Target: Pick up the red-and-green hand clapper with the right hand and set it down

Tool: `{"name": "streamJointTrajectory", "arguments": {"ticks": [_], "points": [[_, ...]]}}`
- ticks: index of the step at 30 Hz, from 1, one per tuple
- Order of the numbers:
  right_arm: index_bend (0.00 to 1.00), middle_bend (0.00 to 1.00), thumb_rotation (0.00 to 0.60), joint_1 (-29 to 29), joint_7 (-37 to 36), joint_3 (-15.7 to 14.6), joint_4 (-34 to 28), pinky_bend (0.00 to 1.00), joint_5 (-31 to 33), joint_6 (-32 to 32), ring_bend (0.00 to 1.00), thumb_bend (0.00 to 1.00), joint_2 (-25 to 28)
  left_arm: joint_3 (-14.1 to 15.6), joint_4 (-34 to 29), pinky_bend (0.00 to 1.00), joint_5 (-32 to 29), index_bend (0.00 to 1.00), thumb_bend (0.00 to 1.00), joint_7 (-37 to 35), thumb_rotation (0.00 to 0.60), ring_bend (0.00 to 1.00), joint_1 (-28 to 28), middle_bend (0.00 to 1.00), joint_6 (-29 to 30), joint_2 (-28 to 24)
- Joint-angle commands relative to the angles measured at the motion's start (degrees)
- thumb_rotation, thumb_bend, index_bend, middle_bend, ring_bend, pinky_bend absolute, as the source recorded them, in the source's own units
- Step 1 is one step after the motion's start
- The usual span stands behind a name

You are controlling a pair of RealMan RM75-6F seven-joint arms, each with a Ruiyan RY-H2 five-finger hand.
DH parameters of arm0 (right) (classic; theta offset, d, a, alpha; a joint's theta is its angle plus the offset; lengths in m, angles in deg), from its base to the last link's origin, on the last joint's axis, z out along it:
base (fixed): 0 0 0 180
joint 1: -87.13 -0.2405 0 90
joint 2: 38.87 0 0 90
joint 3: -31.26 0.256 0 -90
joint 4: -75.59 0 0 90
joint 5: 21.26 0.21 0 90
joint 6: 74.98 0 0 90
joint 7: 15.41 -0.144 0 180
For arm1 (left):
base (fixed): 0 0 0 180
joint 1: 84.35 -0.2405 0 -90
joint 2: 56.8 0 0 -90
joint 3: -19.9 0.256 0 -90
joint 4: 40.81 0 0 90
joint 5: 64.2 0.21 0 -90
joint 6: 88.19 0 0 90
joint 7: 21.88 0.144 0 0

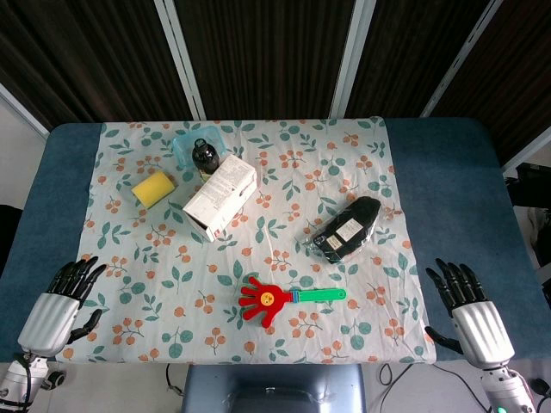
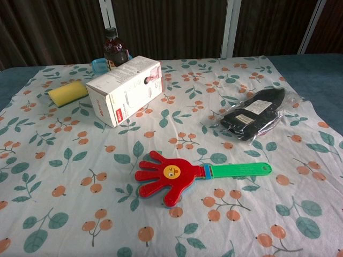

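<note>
Red-and-green hand clapper (image 1: 284, 301) flat on the flowered tablecloth (image 1: 129, 258) near the front edge of the table (image 1: 60, 172), red palm to the left, green handle pointing right, touched by neither hand. Right hand (image 1: 469, 310) resting at the table's front right corner, well apart from the clapper, fingers (image 1: 448, 280) spread and holding nothing. Left hand (image 1: 62, 301) at the front left corner, fingers likewise apart and empty. Both hands outside the chest view. Black packet in clear wrap (image 1: 347, 231) beyond the clapper's handle, lying at a slant. White carton (image 1: 220, 196) on its side toward the back left, dark bottle (image 1: 205, 155) just behind it, yellow sponge (image 1: 153, 188) to the carton's left.
</note>
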Motion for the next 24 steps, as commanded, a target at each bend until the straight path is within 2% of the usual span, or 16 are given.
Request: {"name": "streamJointTrajectory", "arguments": {"ticks": [1,9,13,18,21,22,24], "points": [[0.0,0.0,0.6,-0.03,-0.01,0.03,0.0,0.0,0.1,0.1,0.0,0.21,-0.04,-0.01,0.04,0.09,-0.01,0.0,0.37,-0.06,0.6,0.0,-0.01,0.0,0.05,0.01],[0.0,0.0,0.6,-1.2,-0.39,0.5,1.52,0.0,0.58,1.98,0.0,0.21,-2.29,0.14,-0.2,0.09,0.37,0.0,0.37,-0.79,0.6,0.0,-0.15,0.0,0.54,-0.39],[0.0,0.0,0.6,-3.57,-2.15,1.11,2.16,0.0,0.89,5.22,0.0,0.21,-5.29,0.42,-0.13,0.09,0.89,0.0,0.37,-2.17,0.6,0.0,-0.23,0.0,0.96,-0.9],[0.02,0.0,0.6,-5.86,-1.02,1.85,1.58,0.0,1.25,8.56,0.0,0.21,-7.26,0.64,0.11,0.09,1.37,0.0,0.37,-3.13,0.6,0.0,-0.19,0.0,1.14,-1.17],[0.17,0.0,0.6,-8.89,1.19,2.96,0.85,0.0,2.92,13.82,0.0,0.21,-9.93,0.87,0.18,0.09,1.66,0.0,0.37,-3.99,0.6,0.0,-0.07,0.0,1.02,-1.41],[0.22,0.0,0.6,-12.06,2.03,3.95,0.52,0.0,5.4,19.94,0.0,0.22,-13.15,1.03,0.2,0.09,1.87,0.0,0.37,-4.68,0.6,0.0,-0.11,0.0,1.17,-1.71],[0.29,0.0,0.6,-14.01,3.63,5.56,1.17,0.0,8.53,23.27,0.0,0.23,-16.36,1.1,0.28,0.09,2.08,0.0,0.37,-5.3,0.6,0.0,-0.24,0.0,1.62,-2.03]]}}
